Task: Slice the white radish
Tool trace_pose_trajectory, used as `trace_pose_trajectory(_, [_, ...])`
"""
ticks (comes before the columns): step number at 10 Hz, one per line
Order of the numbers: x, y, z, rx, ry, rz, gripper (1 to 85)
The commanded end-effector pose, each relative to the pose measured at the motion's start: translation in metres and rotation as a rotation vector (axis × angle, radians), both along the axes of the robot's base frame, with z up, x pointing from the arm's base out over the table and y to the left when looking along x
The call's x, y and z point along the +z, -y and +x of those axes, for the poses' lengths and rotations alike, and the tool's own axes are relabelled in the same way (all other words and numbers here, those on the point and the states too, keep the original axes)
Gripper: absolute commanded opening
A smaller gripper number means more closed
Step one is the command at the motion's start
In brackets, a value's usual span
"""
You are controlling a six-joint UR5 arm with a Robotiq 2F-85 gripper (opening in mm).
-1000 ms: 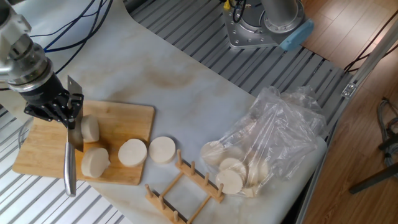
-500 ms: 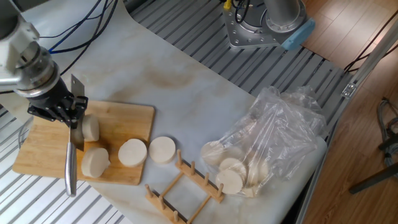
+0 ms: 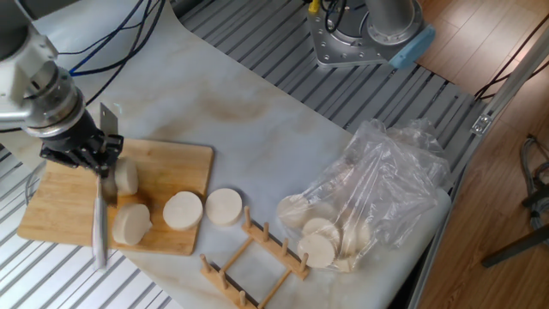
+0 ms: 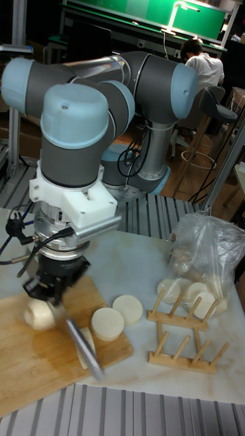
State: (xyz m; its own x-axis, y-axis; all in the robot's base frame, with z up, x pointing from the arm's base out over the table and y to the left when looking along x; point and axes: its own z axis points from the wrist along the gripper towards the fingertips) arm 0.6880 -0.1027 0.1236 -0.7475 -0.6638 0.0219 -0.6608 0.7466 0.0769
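Observation:
On the bamboo cutting board (image 3: pixel 176 163) (image 4: pixel 34 368) lies the white radish in two thick cream chunks, one (image 3: pixel 126 178) (image 4: pixel 37 315) close to the gripper, the other (image 3: pixel 130 223) (image 4: pixel 87 337) toward the board's front. My gripper (image 3: pixel 93 154) (image 4: pixel 53 300) hangs over the board's left part, shut on a knife (image 3: pixel 99 227) (image 4: pixel 85 351). The knife's long silver part runs down past the two chunks. One cut disc (image 3: pixel 183 210) (image 4: pixel 107 323) rests at the board's right edge, and a second (image 3: pixel 224 207) (image 4: pixel 127 308) lies on the white tabletop beside it.
A wooden dish rack (image 3: pixel 253 257) (image 4: pixel 184 334) stands near the front edge. A clear plastic bag (image 3: pixel 377 197) (image 4: pixel 204 252) with pale round slices sits at the right. The arm's base (image 3: pixel 360 34) is at the back, and blue cables (image 3: pixel 111 34) trail at the back left.
The gripper and knife have shifted slightly to the right over the board. The radish chunks and discs have not moved.

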Motion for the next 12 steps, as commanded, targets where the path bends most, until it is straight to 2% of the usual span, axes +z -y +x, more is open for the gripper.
trace_pose_trajectory(1, [0.001,-0.006,0.007,-0.008,0.018,0.055,1.3])
trace_pose_trajectory(3, [0.001,-0.002,0.014,0.007,0.042,0.059,1.3])
trace_pose_trajectory(4, [0.001,-0.005,0.018,0.007,0.058,0.088,1.3])
trace_pose_trajectory(6, [0.005,-0.008,0.030,0.010,0.094,0.109,1.3])
trace_pose_trajectory(7, [0.005,-0.010,0.032,0.012,0.100,0.107,1.3])
trace_pose_trajectory(8, [0.004,-0.007,0.029,0.013,0.089,0.100,1.7])
trace_pose_trajectory(9, [0.002,-0.011,0.030,0.010,0.097,0.112,4.7])
trace_pose_trajectory(10, [0.001,-0.013,0.030,0.014,0.099,0.120,12.7])
trace_pose_trajectory(11, [0.001,-0.013,0.030,0.014,0.100,0.118,14.3])
trace_pose_trajectory(12, [0.001,-0.012,0.025,0.020,0.085,0.119,19.7])
